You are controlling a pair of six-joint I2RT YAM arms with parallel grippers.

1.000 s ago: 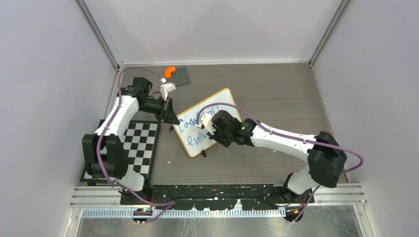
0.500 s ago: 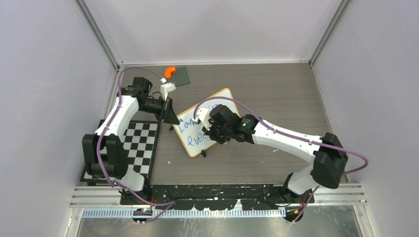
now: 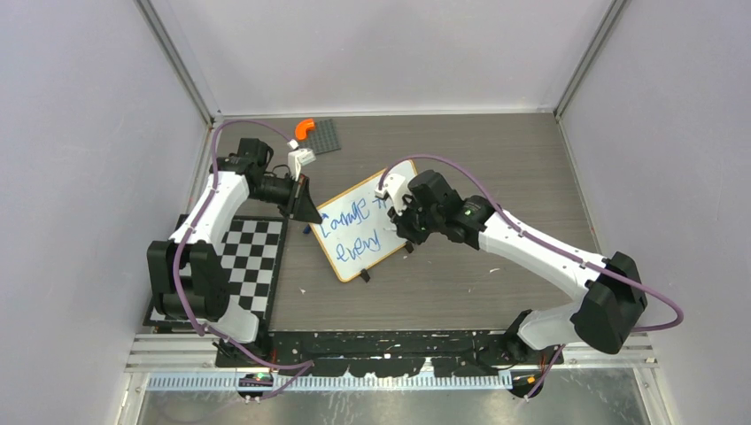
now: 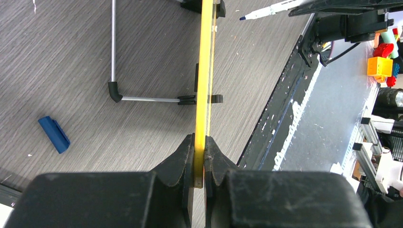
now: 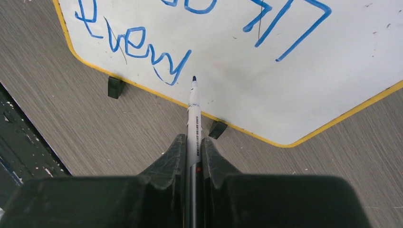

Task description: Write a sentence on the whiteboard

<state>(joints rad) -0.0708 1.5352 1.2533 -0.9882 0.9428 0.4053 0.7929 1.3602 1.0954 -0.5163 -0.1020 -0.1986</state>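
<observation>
The right gripper [image 3: 400, 230] has swung from the middle of the whiteboard [image 3: 354, 263] toward its right end, uncovering the sentence [image 3: 351, 228]. Its fingers are clamped on a marker [image 5: 194, 114]. The tip points ahead of them, just past "every" and clear of the surface. The left gripper [image 4: 199, 149] is clamped on the whiteboard's yellow edge, which runs straight ahead from its fingertips.
</observation>
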